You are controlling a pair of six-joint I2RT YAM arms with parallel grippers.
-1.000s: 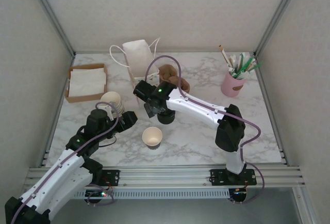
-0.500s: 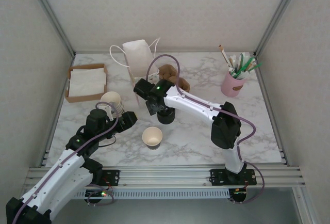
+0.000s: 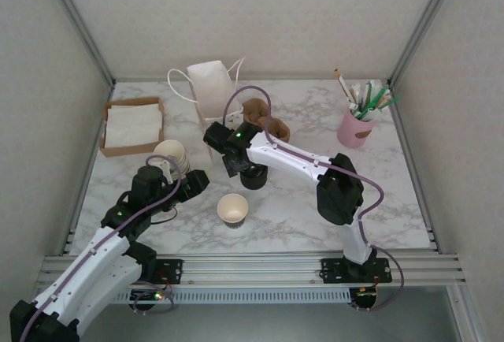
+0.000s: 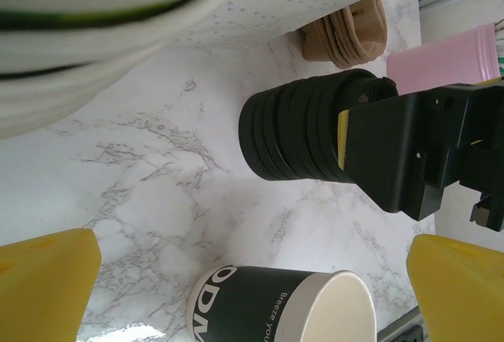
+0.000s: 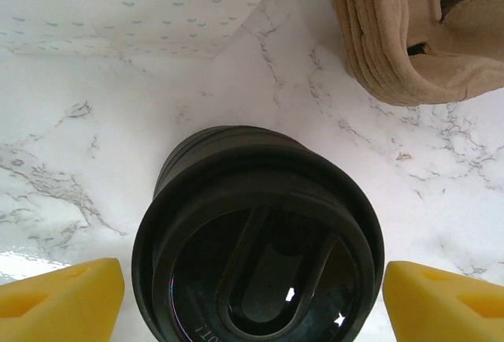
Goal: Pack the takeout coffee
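While both arms crowd the mid-left of the table [image 3: 299,220], the takeout coffee [image 3: 233,210] stands upright, lidless, on bare marble nr the front edge, w/ open room to its right and in front. L gripper [image 3: 191,184] sits just left of it, jaws spread wide, holding nothing. In left wrist view the cup sits in the gap btwn the yellow pads [image 4: 43,283], apart from both.

R gripper [image 3: 246,170] hangs over the black lid stack [image 3: 255,178], just behind the cup. Its fingers [image 5: 59,291] are released, one each side of the stack, not touching.

Stack of cream cups [image 3: 172,155] is tight behind the L gripper. White bag [image 3: 211,90] and brown carriers [image 3: 266,120] are close behind the lid stack, so little room there. Napkin box [image 3: 132,125] is by the left wall; pink holder [image 3: 356,128] is far right, well apart.
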